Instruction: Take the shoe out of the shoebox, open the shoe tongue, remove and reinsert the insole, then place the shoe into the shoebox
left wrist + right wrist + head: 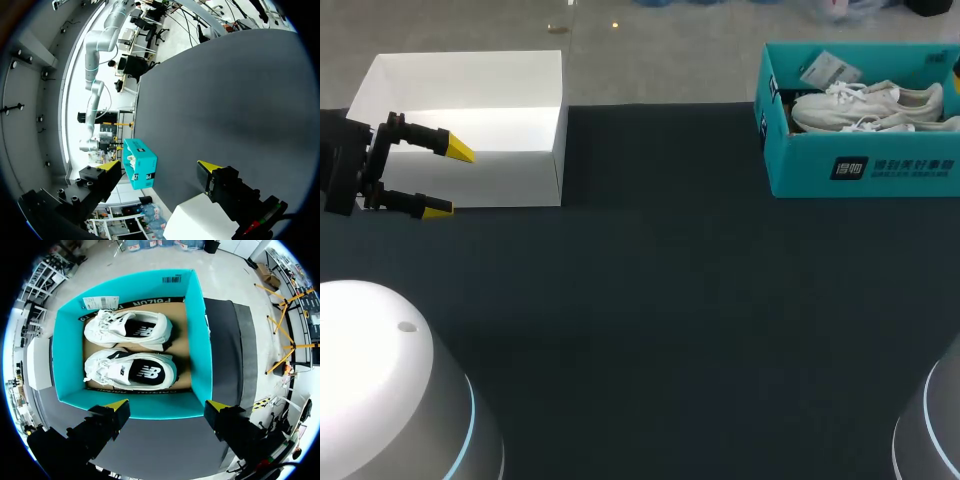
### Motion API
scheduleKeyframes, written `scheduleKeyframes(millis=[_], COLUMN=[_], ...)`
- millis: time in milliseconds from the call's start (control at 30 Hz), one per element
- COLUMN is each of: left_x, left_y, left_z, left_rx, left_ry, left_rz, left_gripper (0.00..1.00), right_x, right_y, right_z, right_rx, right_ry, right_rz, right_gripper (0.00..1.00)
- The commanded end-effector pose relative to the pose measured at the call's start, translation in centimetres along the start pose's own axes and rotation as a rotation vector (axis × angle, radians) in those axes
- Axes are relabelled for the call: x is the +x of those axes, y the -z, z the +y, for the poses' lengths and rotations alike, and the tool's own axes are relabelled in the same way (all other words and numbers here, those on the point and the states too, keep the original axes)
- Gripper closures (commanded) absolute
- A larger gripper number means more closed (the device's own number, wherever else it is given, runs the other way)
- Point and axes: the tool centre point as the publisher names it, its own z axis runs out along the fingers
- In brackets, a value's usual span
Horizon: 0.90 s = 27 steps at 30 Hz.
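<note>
While both white shoes (131, 371) sit side by side in the teal shoebox (197, 340), soles down, the right gripper (167, 410) hangs just above the box's near wall, jaws apart and empty. The left gripper (448, 180), also open-jawed, is well away by the white box (470, 90). Shoes look light and squishy on top, so I'd guess the heel collar is the spot to grab; there's print on the box and a tag, not spelling it out.
</note>
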Motion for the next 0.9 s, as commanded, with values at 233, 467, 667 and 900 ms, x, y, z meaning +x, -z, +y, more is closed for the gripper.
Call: scheduleKeyframes(millis=[233, 467, 667, 900], left_x=[-0.8, -1.8, -1.9, -2.8], left_y=[-1.1, -1.3, -1.4, -1.2], left_z=[2.4, 6.6, 9.5, 11.6], left_rx=[-0.282, -0.626, -0.748, -0.686], left_ry=[0.313, 0.69, 1.011, 1.058], left_rz=[-0.104, -0.232, -0.38, -0.391], left_gripper=[0.0, 0.0, 0.0, 0.0], right_x=[0.0, -0.4, -0.4, -0.7], right_y=[-0.2, -0.9, -2.5, -3.7], right_z=[-0.5, -2.3, -5.0, -6.7], right_rx=[-0.034, -0.08, -0.122, -0.098], right_ry=[-0.013, 0.026, 0.08, 0.144], right_rz=[0.006, 0.003, -0.113, -0.144], right_gripper=[0.0, 0.0, 0.0, 0.0])
